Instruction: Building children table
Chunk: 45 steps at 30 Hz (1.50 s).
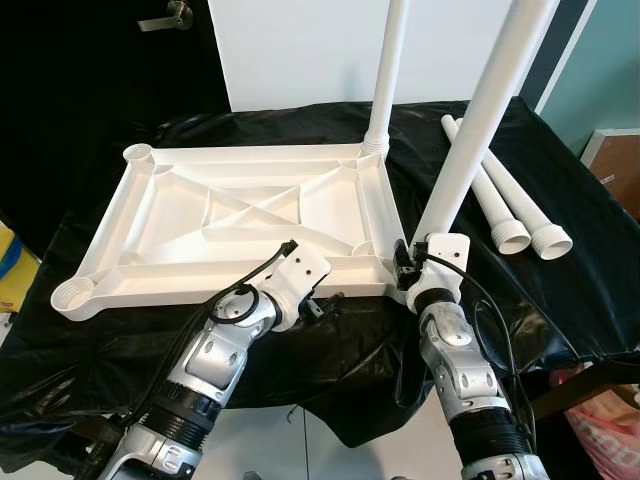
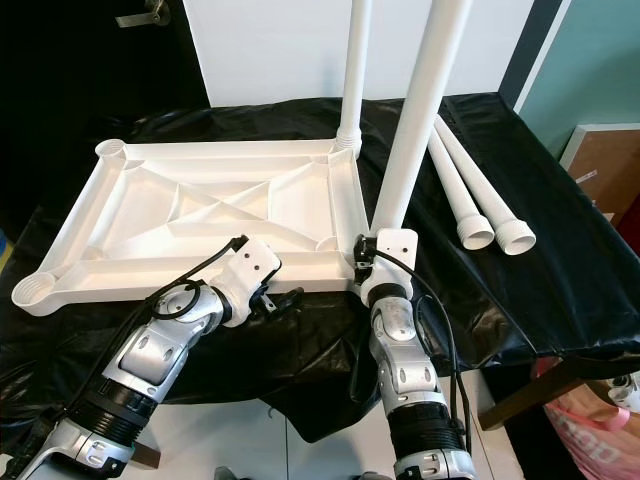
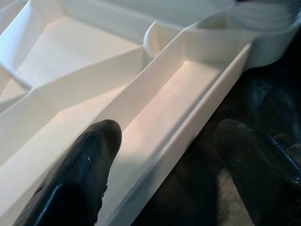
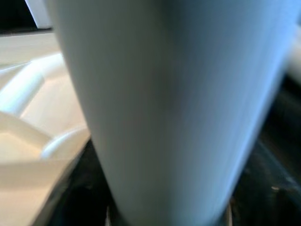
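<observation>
1. A white plastic table top (image 1: 240,215) lies upside down on a black cloth (image 1: 560,200), its ribbed underside facing up, with round leg sockets at its corners.
2. One white leg (image 1: 388,75) stands upright in the far right corner socket of the table top.
3. A second white leg (image 1: 480,120) leans at the near right corner, its lower end at the right gripper (image 1: 408,268) and its upper end running out of the top of the picture.
4. The right gripper sits at the near right corner of the table top, against the base of that leaning leg; in the right wrist view the leg (image 4: 174,108) is pressed close to the camera, and I cannot tell how its fingers are set.
5. Two spare legs (image 1: 515,200) lie side by side on the cloth to the right of the table top, their wide ends toward the near side.
6. The left gripper (image 1: 318,305) is at the near edge of the table top, left of the right gripper.
7. In the left wrist view its two black fingers (image 3: 84,174) are spread wide, one over the trough along the near rim (image 3: 188,113) and the other over the black cloth outside it, holding nothing.
8. A white panel (image 1: 300,50) stands behind the table at the far side.
</observation>
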Available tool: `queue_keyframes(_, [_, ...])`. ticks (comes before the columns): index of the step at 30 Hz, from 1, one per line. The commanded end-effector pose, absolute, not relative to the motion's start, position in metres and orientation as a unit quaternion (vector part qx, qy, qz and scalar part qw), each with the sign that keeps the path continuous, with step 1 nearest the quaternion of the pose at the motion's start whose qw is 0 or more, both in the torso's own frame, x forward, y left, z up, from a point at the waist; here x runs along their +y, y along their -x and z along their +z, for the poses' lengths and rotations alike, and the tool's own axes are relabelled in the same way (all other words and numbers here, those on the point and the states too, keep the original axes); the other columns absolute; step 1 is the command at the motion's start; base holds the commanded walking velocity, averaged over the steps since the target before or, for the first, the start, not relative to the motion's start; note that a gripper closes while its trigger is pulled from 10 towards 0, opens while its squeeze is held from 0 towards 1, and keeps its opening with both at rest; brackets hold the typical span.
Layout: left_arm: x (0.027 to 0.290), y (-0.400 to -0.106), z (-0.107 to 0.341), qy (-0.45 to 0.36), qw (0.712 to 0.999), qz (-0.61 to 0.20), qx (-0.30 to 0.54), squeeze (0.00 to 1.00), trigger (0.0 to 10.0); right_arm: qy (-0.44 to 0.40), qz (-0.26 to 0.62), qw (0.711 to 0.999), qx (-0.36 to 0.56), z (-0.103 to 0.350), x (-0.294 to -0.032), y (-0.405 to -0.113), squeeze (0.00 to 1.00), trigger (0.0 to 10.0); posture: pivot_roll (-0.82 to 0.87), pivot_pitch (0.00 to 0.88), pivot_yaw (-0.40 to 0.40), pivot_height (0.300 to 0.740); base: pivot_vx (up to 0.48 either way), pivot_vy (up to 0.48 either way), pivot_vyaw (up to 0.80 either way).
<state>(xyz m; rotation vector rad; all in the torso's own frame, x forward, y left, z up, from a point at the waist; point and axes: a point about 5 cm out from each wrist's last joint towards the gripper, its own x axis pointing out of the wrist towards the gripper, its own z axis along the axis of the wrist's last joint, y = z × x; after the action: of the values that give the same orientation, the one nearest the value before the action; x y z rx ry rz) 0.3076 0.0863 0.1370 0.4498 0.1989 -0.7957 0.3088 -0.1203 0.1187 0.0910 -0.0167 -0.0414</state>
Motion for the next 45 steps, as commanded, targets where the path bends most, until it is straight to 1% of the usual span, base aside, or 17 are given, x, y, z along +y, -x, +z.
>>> queue_keyframes(1, [0.094,-0.313,0.137,-0.227,0.913,-0.325,0.092,0.0,10.0,-0.05,-0.019,0.998,0.014,0.11,-0.12,-0.305,1.0,10.0,-0.1,0.059,0.024,0.74,0.0,0.0,0.0])
queue_keyframes(8, [0.098,-0.316,0.136,-0.23,0.914,-0.32,0.098,0.0,10.0,-0.045,-0.018,0.999,-0.002,0.112,-0.127,-0.295,1.0,10.0,-0.11,0.054,0.035,0.74,0.0,0.0,0.0])
queue_keyframes(9, [0.101,-0.316,0.135,-0.233,0.913,-0.318,0.103,0.0,10.0,-0.04,-0.01,0.999,-0.007,0.111,-0.13,-0.287,0.0,10.0,-0.12,0.051,0.039,0.74,0.0,0.0,0.0])
queue_keyframes(18, [0.108,-0.321,0.131,-0.237,0.916,-0.299,0.126,0.0,10.0,-0.028,-0.01,1.0,-0.005,0.109,-0.138,-0.277,0.0,10.0,-0.13,0.046,0.05,0.74,0.0,0.0,0.0])
queue_keyframes(21, [0.112,-0.322,0.127,-0.242,0.91,-0.302,0.148,0.0,10.0,-0.024,-0.017,1.0,-0.004,0.108,-0.143,-0.275,0.0,10.0,-0.14,0.043,0.058,0.74,0.0,0.0,0.0])
queue_keyframes(22, [0.113,-0.321,0.124,-0.247,0.904,-0.309,0.162,0.0,10.0,-0.023,-0.02,1.0,-0.004,0.108,-0.144,-0.275,0.0,10.0,-0.14,0.043,0.058,0.74,0.0,0.0,0.0])
queue_keyframes(25, [0.114,-0.32,0.123,-0.24,0.904,-0.31,0.172,0.0,10.0,-0.023,-0.019,1.0,-0.003,0.108,-0.143,-0.273,0.0,10.0,-0.14,0.04,0.063,0.74,0.0,0.0,0.0])
queue_keyframes(26, [0.115,-0.32,0.122,-0.235,0.903,-0.311,0.181,0.0,8.9,-0.023,-0.019,1.0,-0.002,0.107,-0.143,-0.273,0.0,10.0,-0.14,0.038,0.068,0.74,0.0,0.0,0.0])
queue_keyframes(27, [0.115,-0.319,0.121,-0.232,0.902,-0.313,0.186,0.0,8.9,-0.023,-0.019,1.0,-0.002,0.107,-0.143,-0.272,0.0,10.0,-0.14,0.038,0.068,0.74,0.0,0.0,0.0])
queue_keyframes(28, [0.116,-0.319,0.12,-0.23,0.902,-0.312,0.191,0.0,4.0,-0.023,-0.018,1.0,-0.002,0.107,-0.143,-0.272,0.0,10.0,-0.14,0.037,0.069,0.74,0.0,0.0,0.0])
queue_keyframes(29, [0.116,-0.319,0.12,-0.23,0.902,-0.312,0.191,0.0,4.0,-0.023,-0.018,1.0,-0.002,0.107,-0.143,-0.272,0.0,10.0,-0.14,0.037,0.069,0.74,0.0,0.0,0.0])
queue_keyframes(30, [0.118,-0.321,0.12,-0.229,0.904,-0.306,0.192,0.0,2.6,-0.023,-0.018,1.0,-0.001,0.106,-0.142,-0.272,0.0,10.0,-0.14,0.035,0.072,0.74,0.0,0.0,0.0])
queue_keyframes(31, [0.12,-0.322,0.121,-0.225,0.907,-0.299,0.193,0.0,0.0,-0.023,-0.018,1.0,0.0,0.106,-0.142,-0.272,0.0,10.0,-0.14,0.035,0.073,0.74,0.0,0.0,0.0])
queue_keyframes(39, [0.123,-0.327,0.124,-0.224,0.911,-0.288,0.19,0.0,0.0,-0.025,-0.023,0.999,0.001,0.104,-0.144,-0.271,0.0,10.0,-0.15,0.037,0.081,0.74,0.0,0.0,0.0])
queue_keyframes(45, [0.118,-0.328,0.125,-0.221,0.91,-0.293,0.192,0.0,0.0,-0.025,-0.031,0.999,0.0,0.105,-0.146,-0.272,0.0,10.0,-0.15,0.034,0.086,0.74,0.0,0.0,0.0])
